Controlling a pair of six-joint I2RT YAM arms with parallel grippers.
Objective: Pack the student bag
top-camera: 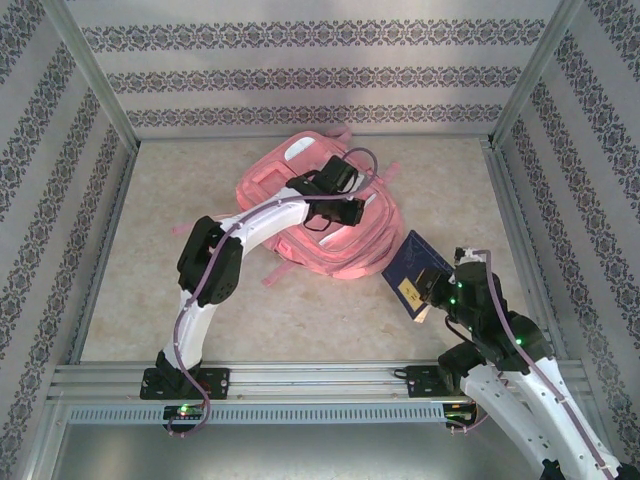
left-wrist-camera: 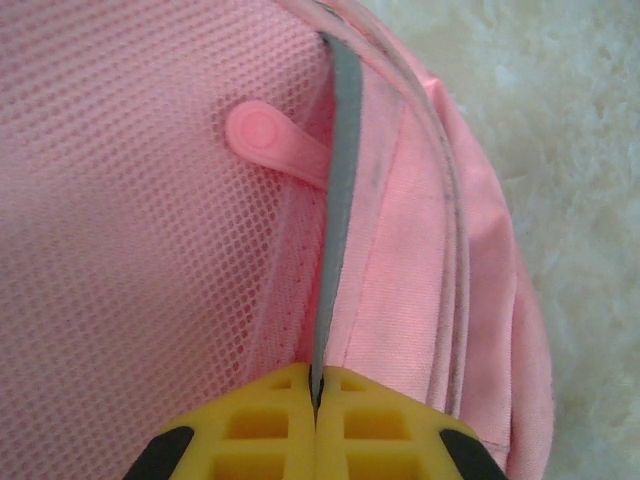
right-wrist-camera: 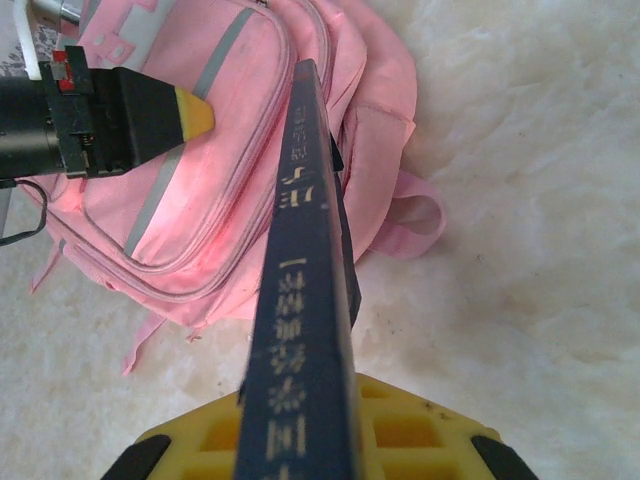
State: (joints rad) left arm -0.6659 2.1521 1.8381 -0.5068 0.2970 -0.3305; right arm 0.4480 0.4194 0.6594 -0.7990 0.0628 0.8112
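Now pinching the thin grey strip (left-wrist-camera: 338, 200) of the student bag (top-camera: 345, 255) with the left jaws, yellow pads (left-wrist-camera: 260, 420) pressed flat together on it. Straight ahead of those jaws, along the strip: one round-ended pink pull tab (left-wrist-camera: 270, 135), lying over pink mesh (left-wrist-camera: 130, 280) to the left of the strip. To the right of the strip, smooth pink fabric with piped seams, then pale desk (top-camera: 300, 320) beyond. Directly beneath and ahead of the left jaws, the bag, touched at that strip.

Gripping one dark blue book (right-wrist-camera: 300, 300) with the right jaws, clamped on its near end. Printed spine turned toward the wrist camera, long axis running straight out ahead of the jaws. Ahead and to the left of the right jaws, apart from them: the bag, lying flat on the desk, front pockets up. Cannot tell whether the book's far end touches the bag.

Seen from above, long axis of the bag slanting from far left to near right, thin straps trailing off its near-left edge, a strap loop at its right side.

Counted: one bag, one book, one pull tab.
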